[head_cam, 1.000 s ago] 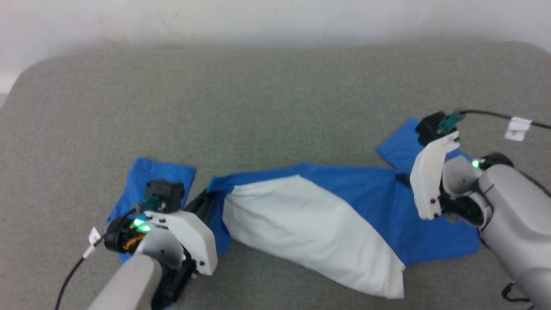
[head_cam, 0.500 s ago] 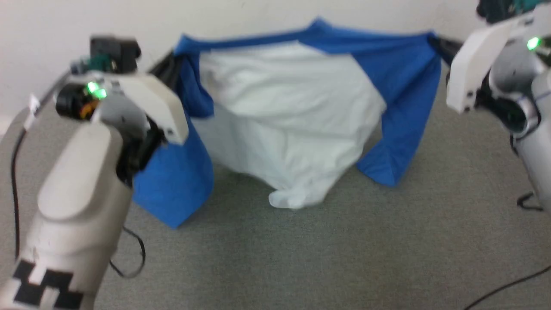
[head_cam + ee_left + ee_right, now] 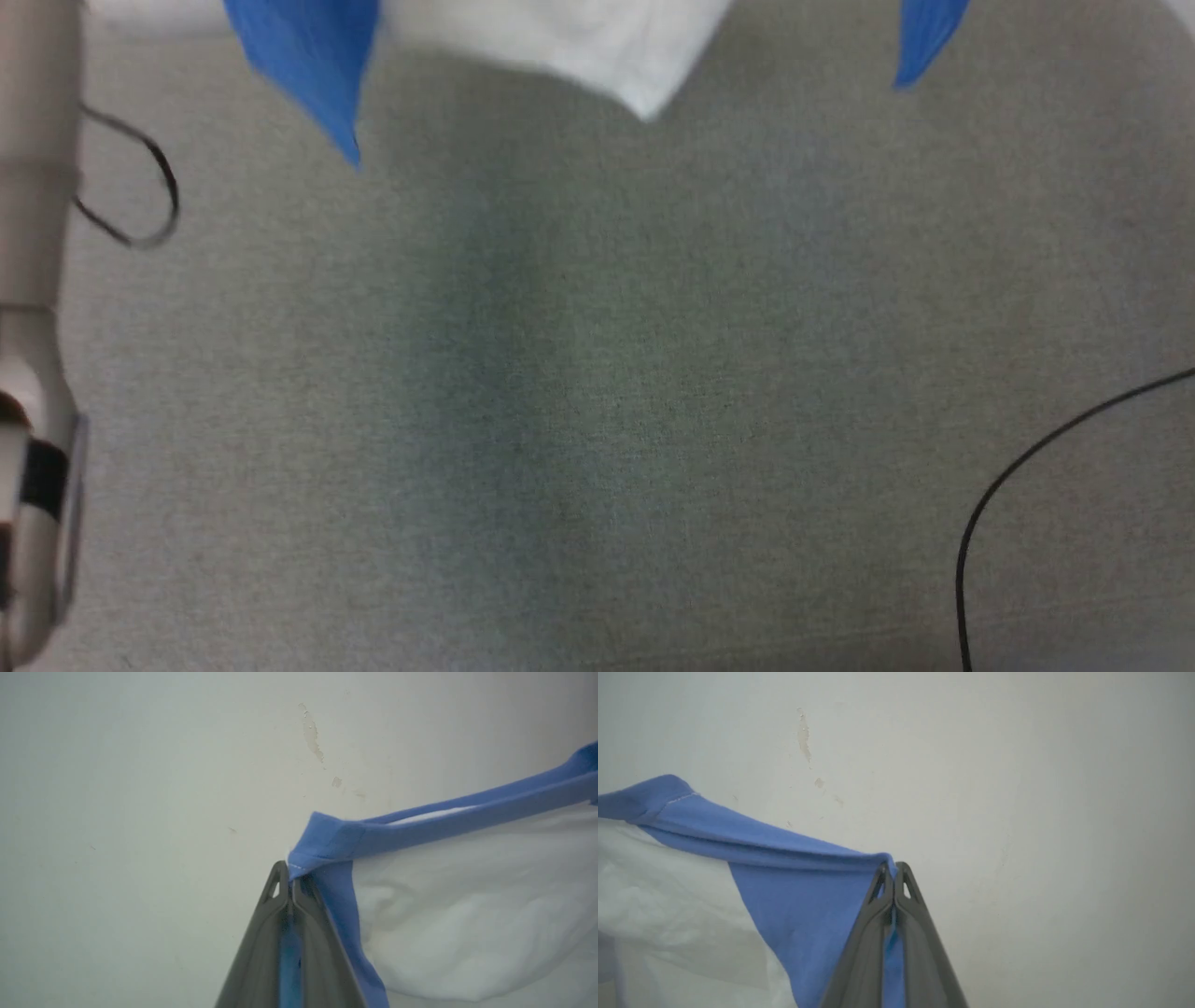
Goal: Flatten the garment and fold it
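Observation:
The garment [image 3: 597,47], white with bright blue sleeves, hangs in the air above the grey table [image 3: 597,420]; its lower tips dangle at the top of the head view. In the left wrist view my left gripper [image 3: 289,882] is shut on a blue shoulder fold of the garment [image 3: 467,896], which stretches away to the right. In the right wrist view my right gripper [image 3: 893,868] is shut on the other blue shoulder of the garment [image 3: 798,896], the cloth running off to the left. Both face a pale wall.
My pale left forearm [image 3: 33,327] runs down the left edge of the head view, with a black cable loop [image 3: 140,196] beside it. Another black cable [image 3: 1027,485] crosses the table's lower right. The wall [image 3: 140,788] has small marks.
Both arms have lifted the garment from lying on the table to hanging high in the air. The grippers have risen out of the top of the head view.

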Available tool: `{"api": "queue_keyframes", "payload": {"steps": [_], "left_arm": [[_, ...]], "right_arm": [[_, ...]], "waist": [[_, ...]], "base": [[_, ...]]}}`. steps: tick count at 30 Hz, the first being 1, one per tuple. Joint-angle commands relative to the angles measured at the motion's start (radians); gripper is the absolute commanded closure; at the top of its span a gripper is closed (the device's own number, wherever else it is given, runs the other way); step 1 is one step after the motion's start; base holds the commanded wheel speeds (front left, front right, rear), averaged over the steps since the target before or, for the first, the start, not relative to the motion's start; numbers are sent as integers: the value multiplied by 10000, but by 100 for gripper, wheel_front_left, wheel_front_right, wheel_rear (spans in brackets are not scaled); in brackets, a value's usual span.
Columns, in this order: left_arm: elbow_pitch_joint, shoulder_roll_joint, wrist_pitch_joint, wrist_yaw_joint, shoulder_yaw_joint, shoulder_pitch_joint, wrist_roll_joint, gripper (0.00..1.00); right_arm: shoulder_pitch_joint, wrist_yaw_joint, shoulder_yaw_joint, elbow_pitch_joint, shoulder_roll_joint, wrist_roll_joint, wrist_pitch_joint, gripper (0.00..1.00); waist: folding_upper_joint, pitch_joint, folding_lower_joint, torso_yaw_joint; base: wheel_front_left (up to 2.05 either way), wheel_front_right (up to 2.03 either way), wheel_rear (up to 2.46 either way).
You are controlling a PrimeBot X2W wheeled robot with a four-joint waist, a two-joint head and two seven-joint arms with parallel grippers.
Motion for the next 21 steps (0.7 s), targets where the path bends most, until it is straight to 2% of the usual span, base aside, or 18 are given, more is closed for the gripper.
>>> {"api": "queue_keyframes", "payload": {"steps": [1,4,8,14,21], "left_arm": [[304,324,-391,305,199,-511,159,100],[793,330,-1063,404,250,-1404,312,100],[1464,172,-1644,396,296,-2053,290,100],[2341,-75,-2228,332,457,-2047,31,100],[2840,-401,-2571,151,688,-1393,-312,100]], "right_arm": [[-486,-86,-329,291,-137,-349,-536,100],[-1319,-86,-653,761,123,-841,-1541,100],[-2019,-86,-696,1353,421,-1210,-2363,100],[-2249,-86,-374,2276,889,-1227,-2966,100],[-1697,-86,354,2864,1299,-877,-3327,100]], "waist": [[0,1842,-3,-480],[0,2386,-3,-571],[0,2916,-3,-577],[0,3280,-3,-538],[0,3143,-3,-404]], "base": [[0,0,0],[0,0,0],[0,0,0],[0,0,0],[0,0,0]]}}
